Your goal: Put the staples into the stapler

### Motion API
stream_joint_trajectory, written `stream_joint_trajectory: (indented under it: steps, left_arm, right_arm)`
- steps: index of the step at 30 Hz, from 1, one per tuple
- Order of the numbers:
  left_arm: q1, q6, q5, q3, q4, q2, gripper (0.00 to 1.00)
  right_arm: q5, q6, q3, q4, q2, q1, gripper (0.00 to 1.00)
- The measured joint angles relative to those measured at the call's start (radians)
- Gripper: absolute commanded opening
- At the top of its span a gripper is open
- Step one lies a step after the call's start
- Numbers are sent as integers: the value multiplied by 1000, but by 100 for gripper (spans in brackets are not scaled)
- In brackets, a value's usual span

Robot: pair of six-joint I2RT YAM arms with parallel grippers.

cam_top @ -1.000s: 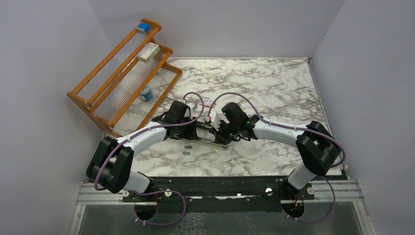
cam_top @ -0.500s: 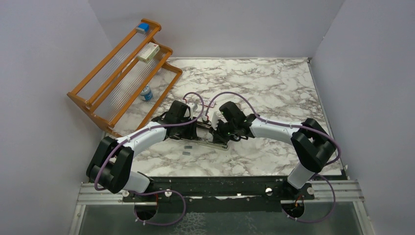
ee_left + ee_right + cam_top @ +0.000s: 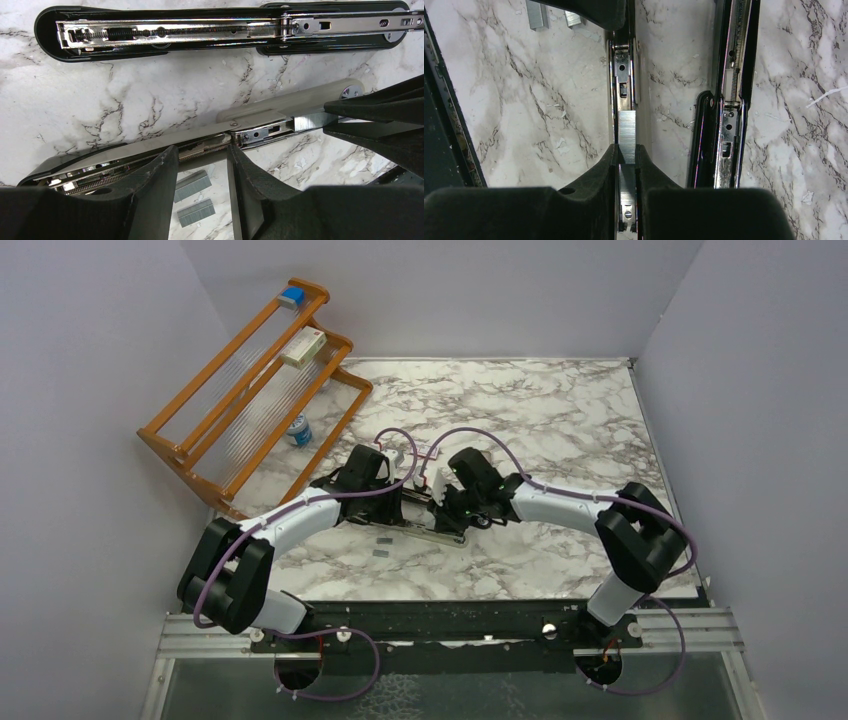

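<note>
The black stapler (image 3: 160, 32) lies opened flat with its silver rail up, also along the right of the right wrist view (image 3: 724, 100). Beside it lies a second opened stapler with a light grey-silver arm (image 3: 280, 102). A strip of staples (image 3: 626, 132) sits in this second one's rail, and my right gripper (image 3: 626, 150) is shut on the strip (image 3: 312, 121). My left gripper (image 3: 202, 152) is open, its fingertips resting along the same rail further left. Two loose staple strips (image 3: 192, 183) lie on the marble beyond those fingers. In the top view both grippers (image 3: 400, 502) (image 3: 448, 510) meet mid-table.
An orange wooden rack (image 3: 250, 390) stands at the back left, holding a white-and-red box (image 3: 303, 347) and a blue item (image 3: 291, 296), with a small can (image 3: 298, 430) under it. Grey walls close in the marble table (image 3: 560, 420) on three sides.
The right arm edged a little to the left with the strip, then held still. The left arm has not moved.
</note>
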Motion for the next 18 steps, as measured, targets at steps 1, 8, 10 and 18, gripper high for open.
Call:
stream_joint_trajectory:
  steps: [1,8,10,18]
  left_arm:
    - [0,0,0,0,0,0,44]
    - [0,0,0,0,0,0,44]
    - [0,0,0,0,0,0,44]
    - [0,0,0,0,0,0,44]
  right_arm:
    - [0,4,-3,3,-3,0,3]
    - [12,34,-50,34,-70,0,2]
    - [11,39,-56,45,-95,0,2]
    - [2,26,-55,64,-99,0,2]
